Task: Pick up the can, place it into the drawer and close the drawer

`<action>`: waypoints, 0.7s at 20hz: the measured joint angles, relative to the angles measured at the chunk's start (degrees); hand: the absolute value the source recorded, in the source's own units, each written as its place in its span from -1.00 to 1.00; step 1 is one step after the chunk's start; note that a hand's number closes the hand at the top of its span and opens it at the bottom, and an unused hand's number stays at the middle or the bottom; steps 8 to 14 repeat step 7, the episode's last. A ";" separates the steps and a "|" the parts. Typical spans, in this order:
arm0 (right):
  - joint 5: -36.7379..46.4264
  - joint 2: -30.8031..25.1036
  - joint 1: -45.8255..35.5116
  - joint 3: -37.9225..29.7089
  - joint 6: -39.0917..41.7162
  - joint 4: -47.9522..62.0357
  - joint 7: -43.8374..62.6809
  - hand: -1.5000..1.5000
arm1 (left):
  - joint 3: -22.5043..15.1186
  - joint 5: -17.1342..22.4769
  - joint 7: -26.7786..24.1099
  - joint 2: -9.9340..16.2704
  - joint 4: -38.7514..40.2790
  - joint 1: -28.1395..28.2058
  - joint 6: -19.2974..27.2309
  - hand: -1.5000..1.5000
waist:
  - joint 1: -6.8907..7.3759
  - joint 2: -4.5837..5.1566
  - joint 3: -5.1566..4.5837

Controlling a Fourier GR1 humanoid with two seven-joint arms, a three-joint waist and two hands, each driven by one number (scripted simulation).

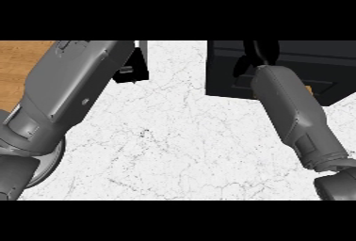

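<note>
Can's hidden, so you're guessing: probably light, stiff, slick, so grab its sides. Right robot hand (254, 55) is over the drawer (327, 66) at upper right, left robot hand (133, 66) at upper left; can't tell either grip.

Two grey forearms over the white marbled desk (181, 150)
The right robot hand (252, 55) reaches into the black drawer (313, 61); the left robot hand is partly in view at the upper left.

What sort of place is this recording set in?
Probably a kitchen counter: a white marble-patterned countertop, a strip of brown wooden floor beyond its left edge, and a black box-like drawer unit at the upper right. The right hand reaches into that unit.
</note>
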 measured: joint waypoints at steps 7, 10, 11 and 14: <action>-3.65 -0.05 -1.39 -3.46 1.58 1.82 -6.84 -1.00 | -0.33 -0.04 1.15 2.10 -5.39 4.05 -0.68 -1.00 | 0.01 0.38 0.21; -3.65 -0.05 -1.39 -3.46 1.58 1.82 -6.84 -1.00 | -0.33 -0.04 1.15 2.10 -5.39 4.05 -0.68 -1.00 | 0.01 0.38 0.21; -3.65 -0.05 -1.39 -3.46 1.58 1.82 -6.84 -1.00 | -0.33 -0.04 1.15 2.10 -5.39 4.05 -0.68 -1.00 | 0.01 0.38 0.21; -3.65 -0.05 -1.39 -3.46 1.58 1.82 -6.84 -1.00 | -0.33 -0.04 1.15 2.10 -5.39 4.05 -0.68 -1.00 | 0.01 0.38 0.21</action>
